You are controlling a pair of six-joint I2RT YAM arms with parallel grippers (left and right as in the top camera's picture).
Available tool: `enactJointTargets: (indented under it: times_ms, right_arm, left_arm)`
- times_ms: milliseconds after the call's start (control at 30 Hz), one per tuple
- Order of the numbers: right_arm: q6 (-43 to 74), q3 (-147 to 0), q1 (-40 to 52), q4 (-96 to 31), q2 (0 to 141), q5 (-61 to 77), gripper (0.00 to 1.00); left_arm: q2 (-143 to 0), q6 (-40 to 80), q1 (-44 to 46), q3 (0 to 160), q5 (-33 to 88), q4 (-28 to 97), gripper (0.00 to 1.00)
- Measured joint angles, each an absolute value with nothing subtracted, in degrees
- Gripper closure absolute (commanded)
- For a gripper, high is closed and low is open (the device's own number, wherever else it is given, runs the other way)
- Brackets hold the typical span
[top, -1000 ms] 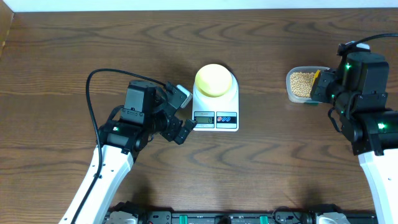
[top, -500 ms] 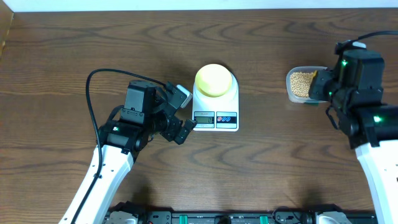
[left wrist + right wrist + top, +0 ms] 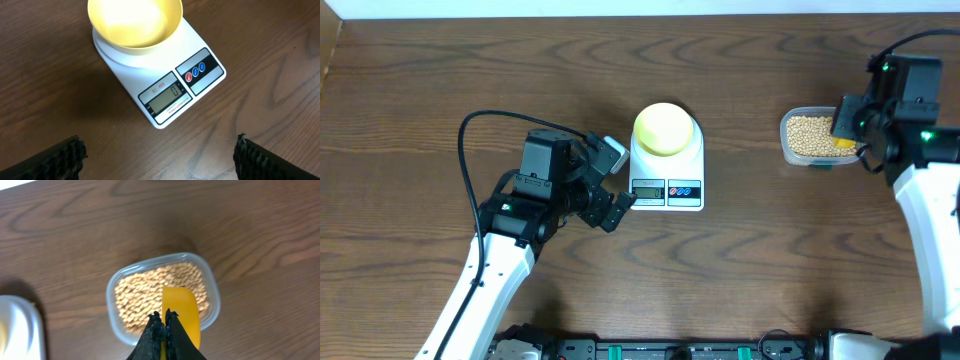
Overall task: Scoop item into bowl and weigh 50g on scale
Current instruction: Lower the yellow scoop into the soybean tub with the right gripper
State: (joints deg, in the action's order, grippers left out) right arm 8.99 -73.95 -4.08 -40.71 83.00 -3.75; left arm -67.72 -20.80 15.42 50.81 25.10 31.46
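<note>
Left end effector (image 3: 615,183): fingers spread wide, holding nothing, just left of scale (image 3: 667,172) at frame centre. Bowl (image 3: 665,128): on scale; display reads 0. Right end effector (image 3: 161,325): clamped on yellow scoop (image 3: 181,311), blade over beans (image 3: 142,297) in clear tub (image 3: 111,292), upper right of overhead view, on tabletop (image 3: 770,260).

My left arm reaches in from the lower left, elbow bent, forearm angled toward the middle; my left end effector (image 3: 617,183) hangs low with its fingers (image 3: 60,159) spread wide apart. My right arm rises along the right edge, wrist tipped downward, right end effector (image 3: 161,330) squeezed fully closed
</note>
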Motion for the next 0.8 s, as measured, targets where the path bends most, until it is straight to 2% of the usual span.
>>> enactJointTargets:
  times_ms: [233, 800]
  right_arm:
    - [5.0, -76.4, -6.9, -38.3, 88.7, -3.6, 0.99]
    - [2.3, -76.4, -6.9, -33.6, 96.5, -3.6, 0.99]
  left_arm:
    - [-67.7, -20.8, 15.4, 50.8, 25.1, 31.4, 0.03]
    - [-67.7, -20.8, 15.4, 50.8, 25.1, 31.5, 0.03]
